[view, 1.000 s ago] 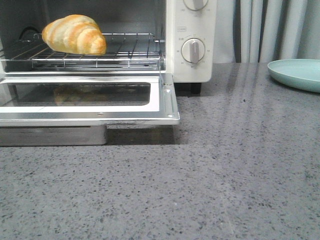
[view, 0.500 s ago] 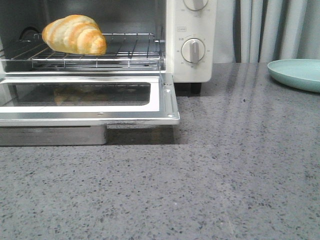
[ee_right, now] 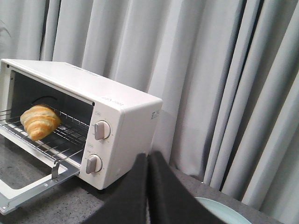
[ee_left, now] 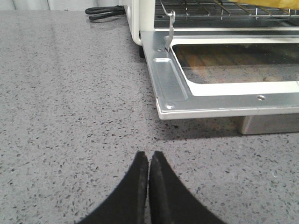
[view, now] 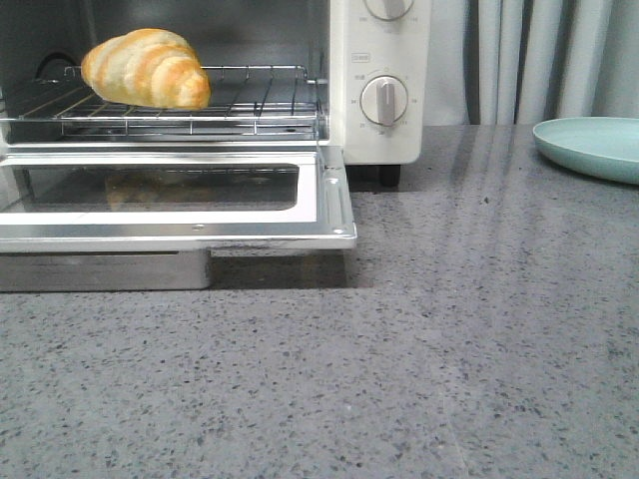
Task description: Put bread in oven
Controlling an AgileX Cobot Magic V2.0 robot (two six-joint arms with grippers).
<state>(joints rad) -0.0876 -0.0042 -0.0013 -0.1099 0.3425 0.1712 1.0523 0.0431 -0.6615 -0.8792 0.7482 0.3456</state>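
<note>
Bread's on the rack, door down, both my grippers empty.

Largest first: grey speckled worktop [view: 449,349], then the oven [view: 379,140] at 10 o'clock in front view, its glass door [view: 170,200] folded flat toward me. Bread [view: 146,69] sits on the wire rack [view: 250,105], left side, long axis across the opening. Teal plate [view: 589,145] at 2 o'clock, bare. Left gripper [ee_left: 149,161]: fingers pressed together, holding nothing, low over the worktop just off the door's left front corner. Right gripper [ee_right: 148,161]: also closed and empty, raised, farther off to the oven's right. I judge placement done; if the door gets shut, left is the nearer arm.
</note>
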